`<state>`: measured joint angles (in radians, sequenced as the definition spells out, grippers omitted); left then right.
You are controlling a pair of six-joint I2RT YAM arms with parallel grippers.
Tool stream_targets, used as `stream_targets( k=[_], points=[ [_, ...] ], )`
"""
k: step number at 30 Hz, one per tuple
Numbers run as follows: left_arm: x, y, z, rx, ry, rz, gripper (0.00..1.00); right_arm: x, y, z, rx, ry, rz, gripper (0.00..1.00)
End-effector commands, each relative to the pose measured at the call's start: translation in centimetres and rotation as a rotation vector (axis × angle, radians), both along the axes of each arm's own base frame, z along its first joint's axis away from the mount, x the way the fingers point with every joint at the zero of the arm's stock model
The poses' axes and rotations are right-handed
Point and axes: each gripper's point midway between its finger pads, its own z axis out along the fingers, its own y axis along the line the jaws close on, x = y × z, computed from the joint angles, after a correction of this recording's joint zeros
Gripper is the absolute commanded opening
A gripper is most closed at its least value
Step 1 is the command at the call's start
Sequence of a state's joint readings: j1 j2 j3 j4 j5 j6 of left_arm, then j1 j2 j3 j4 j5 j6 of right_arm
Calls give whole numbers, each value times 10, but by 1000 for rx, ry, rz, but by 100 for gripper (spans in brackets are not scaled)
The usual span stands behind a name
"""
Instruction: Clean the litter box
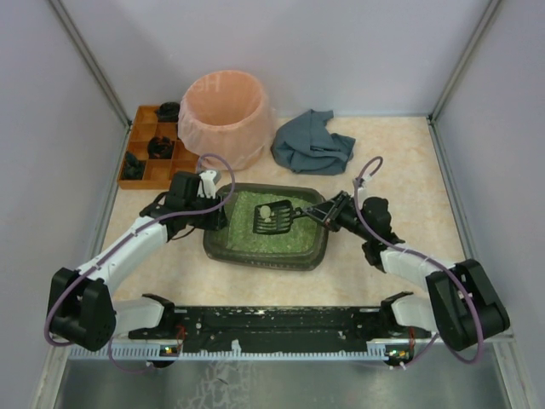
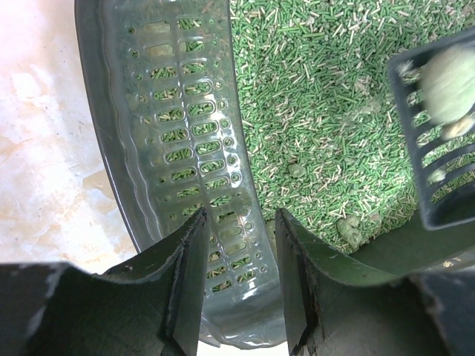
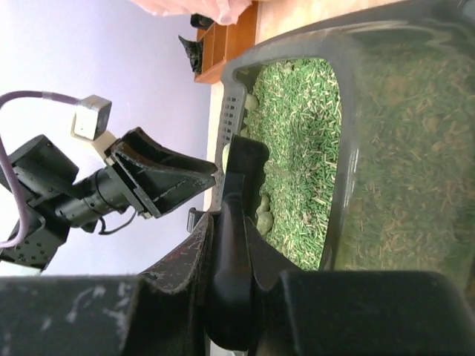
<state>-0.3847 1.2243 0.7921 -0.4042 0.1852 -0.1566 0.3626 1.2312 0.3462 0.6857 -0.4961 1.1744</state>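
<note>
The litter box (image 1: 264, 260), a dark olive tray of green pellets, sits mid-table. My left gripper (image 1: 217, 210) is at its left edge. In the left wrist view its fingers (image 2: 189, 274) are parted over the perforated rim (image 2: 178, 126). My right gripper (image 1: 330, 210) comes in from the right, shut on the handle of a black slotted scoop (image 1: 274, 218). The scoop head hangs over the litter with a pale clump (image 1: 266, 210) on it, and the clump (image 2: 449, 85) also shows on the scoop (image 2: 438, 170) in the left wrist view. The right wrist view shows the handle (image 3: 234, 282) pinched between the jaws.
A round pink-lined bin (image 1: 226, 115) stands behind the box at the back left. An orange compartmented tray (image 1: 153, 149) is to the left of the bin. A crumpled blue-grey cloth (image 1: 311, 143) lies at the back right. More clumps (image 2: 349, 230) lie in the litter. Grey walls enclose the table.
</note>
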Motion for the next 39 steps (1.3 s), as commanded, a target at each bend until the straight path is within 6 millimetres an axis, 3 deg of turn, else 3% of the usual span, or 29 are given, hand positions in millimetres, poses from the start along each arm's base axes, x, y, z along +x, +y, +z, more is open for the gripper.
stream_targets(
  k=[1,3,7,11,15,20,24,28,32,36,39],
  points=[
    [5,-4,8,-12,-22,-6,47,9,-3,41,29,-150,-26,0],
    [6,-4,8,-13,-26,-8,47,-3,12,51,39,-195,111,0],
    [6,-3,9,-9,-23,-4,47,13,-21,42,38,-157,-113,0],
    [6,-3,10,-13,-37,-5,47,-4,11,68,55,-271,111,0],
    [6,-3,10,-10,-31,-2,47,11,-19,59,71,-227,-101,0],
    [6,-3,12,-15,-42,-5,47,-5,10,81,51,-334,117,0],
    [6,-3,10,-11,-32,-1,47,11,-26,72,73,-282,-132,0],
    [6,-2,11,-13,-45,-2,47,-8,16,90,44,-367,154,0],
    [6,-2,11,-7,-33,3,47,8,-10,80,57,-315,-52,0],
    [6,-1,12,-10,-50,5,47,4,13,94,1,-362,105,0],
    [8,-2,13,-11,-45,3,49,16,5,102,-14,-352,18,0]
  ],
)
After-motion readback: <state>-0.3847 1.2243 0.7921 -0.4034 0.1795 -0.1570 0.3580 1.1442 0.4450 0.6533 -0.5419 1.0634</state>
